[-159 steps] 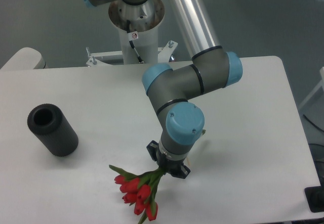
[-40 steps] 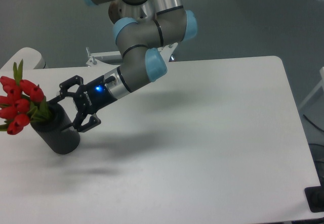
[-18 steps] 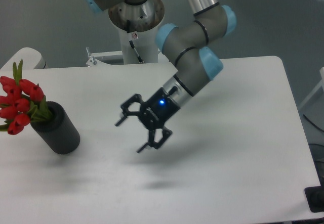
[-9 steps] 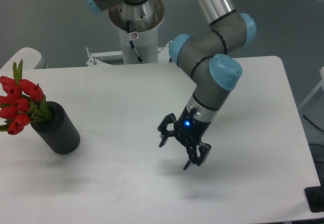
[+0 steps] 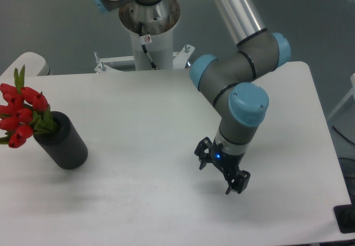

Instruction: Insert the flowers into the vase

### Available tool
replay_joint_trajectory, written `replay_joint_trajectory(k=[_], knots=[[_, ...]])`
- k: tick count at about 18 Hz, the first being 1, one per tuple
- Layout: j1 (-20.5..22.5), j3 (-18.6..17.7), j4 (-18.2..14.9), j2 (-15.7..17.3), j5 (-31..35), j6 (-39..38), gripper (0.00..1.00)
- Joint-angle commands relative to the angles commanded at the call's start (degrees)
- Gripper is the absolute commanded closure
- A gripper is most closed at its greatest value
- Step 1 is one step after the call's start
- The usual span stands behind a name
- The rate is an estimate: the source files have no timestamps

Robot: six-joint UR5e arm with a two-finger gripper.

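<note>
you see the white bench [image 5: 138, 201] filling most of the view, with grey floor beyond its far edge and the arm's pedestal [image 5: 148, 21] standing behind it at the top centre. a white rounded object [image 5: 25, 64] shows at the far left edge, just behind the bench.

the arm [image 5: 236, 99] reaches in from the top, its silver upper tube slanting down to the right, then folds through grey joints with blue caps over the right half of the bench. the last link points down and slightly toward you, ending in the gripper [image 5: 222, 172] above the bench surface right of centre. a small blue light glows on its body. the jaws stand apart with nothing between them.

the vase [image 5: 64, 143] stands upright at the left side of the bench, its mouth turned up. the flowers [image 5: 21, 114] sit in that mouth, red buds fanned out toward the left edge of the view, green leaves around the rim. the gripper is well apart from both.

compared with half a second ago, the gripper has shifted a little right and nearer to you, and the wrist has turned more nearly vertical. two seconds ago it was just beside the vase. vase and flowers have not moved since then.
</note>
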Motion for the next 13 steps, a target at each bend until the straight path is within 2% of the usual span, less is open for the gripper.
replay_joint_trajectory(k=[2,4,13], knots=[[-0.09,1.06,-1.59,-0.88,2.81,3.85,0.00],[-0.09,1.15,-1.59,-1.24,4.23,6.85,0.00],[-0.26,1.85,-1.50,-2.03,5.46,7.13,0.00]])
